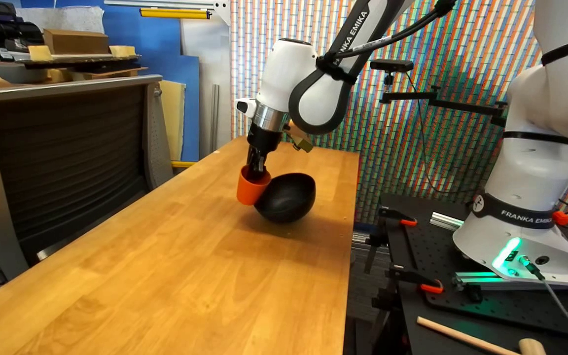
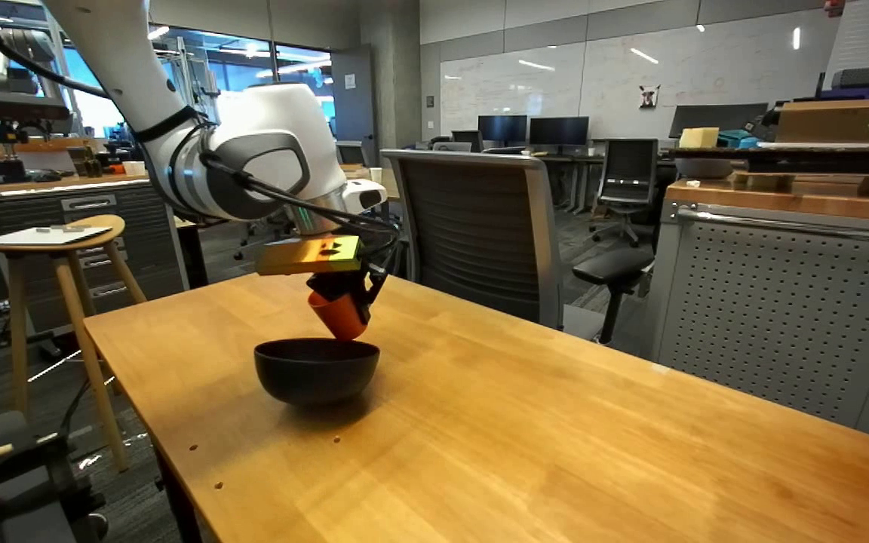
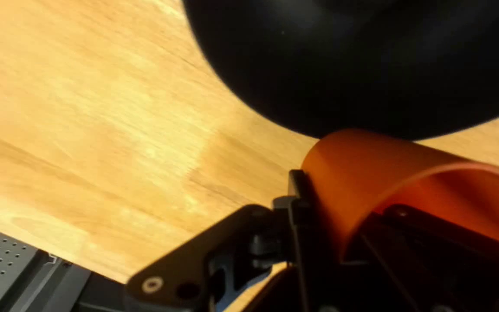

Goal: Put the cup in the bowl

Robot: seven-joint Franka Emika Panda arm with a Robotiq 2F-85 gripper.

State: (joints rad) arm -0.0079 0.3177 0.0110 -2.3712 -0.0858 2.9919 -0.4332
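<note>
The small orange-red cup (image 1: 250,191) is held tilted at the rim of the black bowl (image 1: 289,197), in both exterior views (image 2: 338,317) (image 2: 315,375). My gripper (image 1: 256,166) is shut on the cup's wall, one finger inside the cup and one outside. In the wrist view the gripper (image 3: 340,208) comes from below, the cup (image 3: 375,164) lies sideways with its mouth to the right, and its base overlaps the edge of the bowl (image 3: 340,78). I cannot tell whether cup and bowl touch. The bowl looks tilted in an exterior view but nearly level in an exterior view from elsewhere.
The wooden table (image 1: 190,276) carries the bowl. An office chair (image 2: 476,241) stands close along its long side. A grey cabinet (image 2: 781,309) is beyond. A black stand with the robot base (image 1: 515,246) and a wooden mallet (image 1: 466,335) is beside the table.
</note>
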